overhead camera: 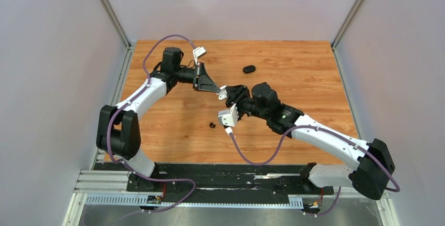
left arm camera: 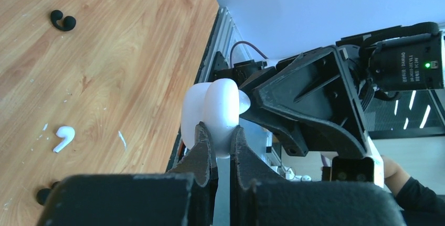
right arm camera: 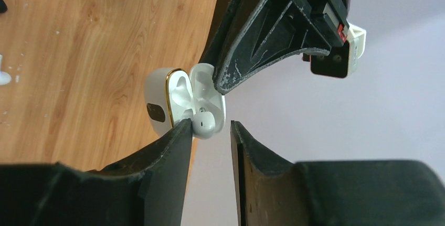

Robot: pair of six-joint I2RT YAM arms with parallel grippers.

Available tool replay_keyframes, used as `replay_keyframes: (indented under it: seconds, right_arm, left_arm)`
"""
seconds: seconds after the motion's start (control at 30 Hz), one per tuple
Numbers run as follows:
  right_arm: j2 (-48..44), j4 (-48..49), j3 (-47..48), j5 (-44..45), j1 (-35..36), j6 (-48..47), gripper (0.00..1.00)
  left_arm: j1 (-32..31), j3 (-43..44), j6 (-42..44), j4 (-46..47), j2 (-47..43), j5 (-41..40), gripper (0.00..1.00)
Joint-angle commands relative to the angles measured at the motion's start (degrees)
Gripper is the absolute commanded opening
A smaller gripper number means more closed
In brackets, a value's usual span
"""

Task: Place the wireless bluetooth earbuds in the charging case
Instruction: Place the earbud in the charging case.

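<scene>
My left gripper (left arm camera: 222, 131) is shut on the white charging case (left arm camera: 215, 105) and holds it above the table. In the right wrist view the case (right arm camera: 176, 100) is open, gold-rimmed, with one white earbud (right arm camera: 203, 122) sitting in it. My right gripper (right arm camera: 208, 130) is open, its fingertips right at the case, the left one beside that earbud. In the top view both grippers meet mid-table, left (overhead camera: 219, 90) and right (overhead camera: 230, 96). A second white earbud (left arm camera: 63, 138) lies on the wood. Black earbuds (left arm camera: 62, 20) lie nearby; another shows in the top view (overhead camera: 212, 125).
A black oval case (overhead camera: 249, 69) lies on the far side of the wooden table (overhead camera: 294, 63). Another dark piece (left arm camera: 44, 194) sits at the lower left of the left wrist view. Grey walls enclose the table on three sides.
</scene>
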Motion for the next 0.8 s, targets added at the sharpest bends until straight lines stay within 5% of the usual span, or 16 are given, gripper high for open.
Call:
replay_keyframes:
  seconds: [0.0,0.4,0.67,0.77]
  right_arm:
    - [-0.16,-7.27,5.15,0.18,-0.08,8.7,0.38]
    - [-2.66,-17.55,9.06,-6.47,-1.8,20.59,0.46]
    - [0.07,-24.47,17.76,-13.41,-10.28,59.32,0.51]
    - [2.11,-26.88,15.44,-15.37,-11.86,66.7,0.47]
  left_arm:
    - [-0.05,2.81,1.75,-0.48,-0.32,2.91,0.0]
    - [-0.06,3.43,2.83,-2.28,0.51,2.4,0.0]
    - [1.6,5.63,14.23,-14.77,-0.97,-4.74,0.0]
    - [4.5,4.98,15.06,-16.81,-2.16,-8.03,0.0]
